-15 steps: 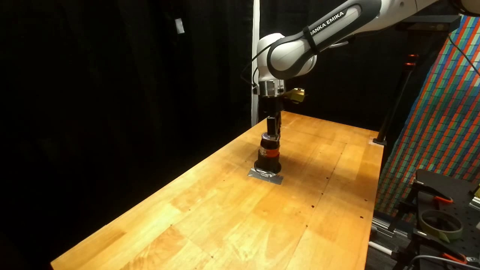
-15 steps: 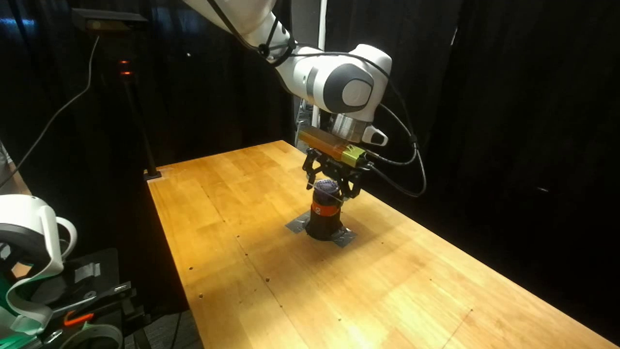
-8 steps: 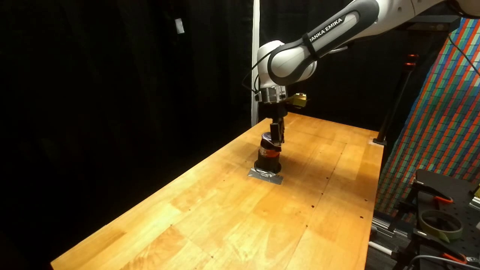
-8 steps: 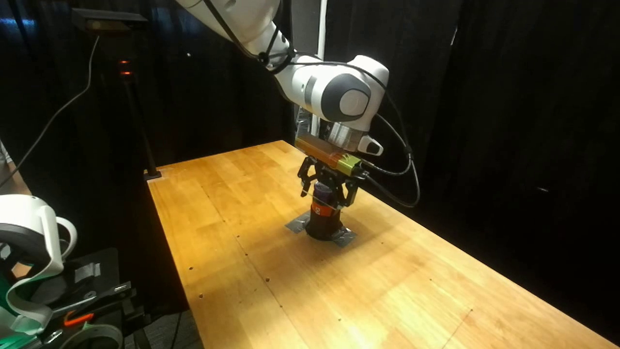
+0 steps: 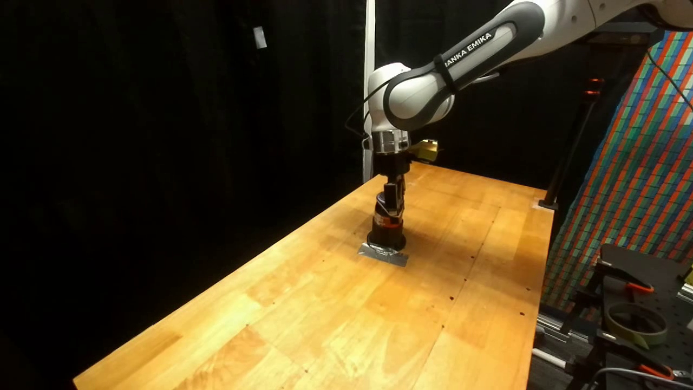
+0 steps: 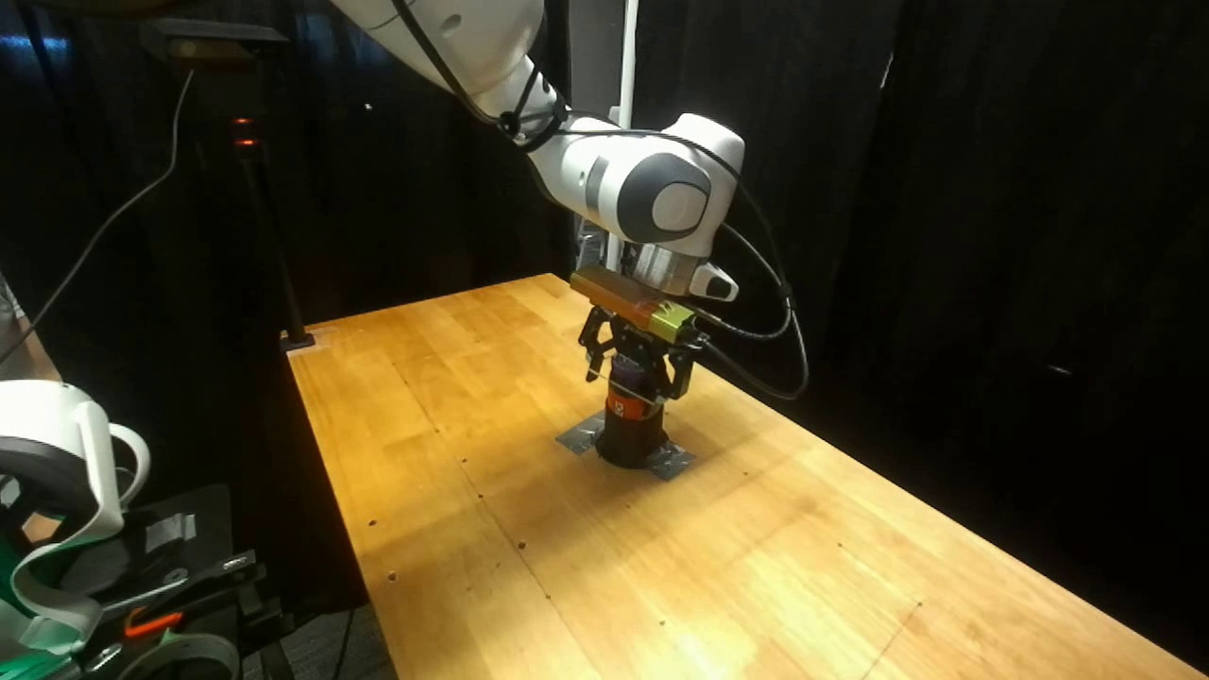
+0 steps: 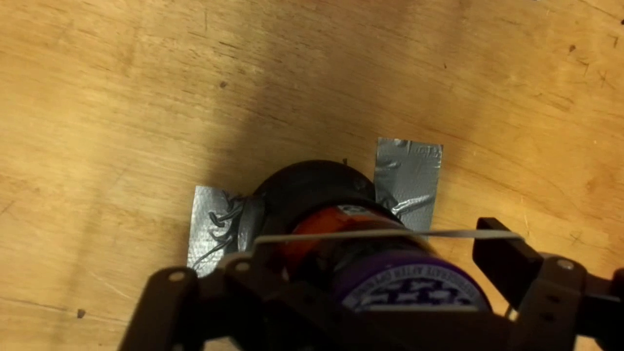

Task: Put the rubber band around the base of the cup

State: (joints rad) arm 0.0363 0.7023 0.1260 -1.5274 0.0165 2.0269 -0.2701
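Observation:
The cup (image 6: 631, 440) is a dark cylinder with an orange-red stripe, upright on the wooden table. It also shows in an exterior view (image 5: 386, 235). In the wrist view its purple, pale-patterned top (image 7: 414, 280) lies between the fingers. My gripper (image 6: 631, 382) is open and points down over the cup, one finger on each side. A thin pale rubber band (image 7: 341, 235) is stretched between the fingertips. One strand crosses the near side of the cup around the orange stripe's upper edge. The strand behind the cup is hidden, so I cannot tell if the band encircles it.
Grey tape strips (image 7: 412, 180) lie at both sides of the cup's base on the table (image 5: 335, 325). A dark post (image 6: 274, 255) stands at a table corner. A tape roll (image 5: 636, 324) lies on a black side shelf beyond the table edge. Cables hang from the wrist.
My gripper has come down over the cup with the stretched band, then shifted slightly left in both exterior views. The band crosses lower on the cup than before. The cup has not moved.

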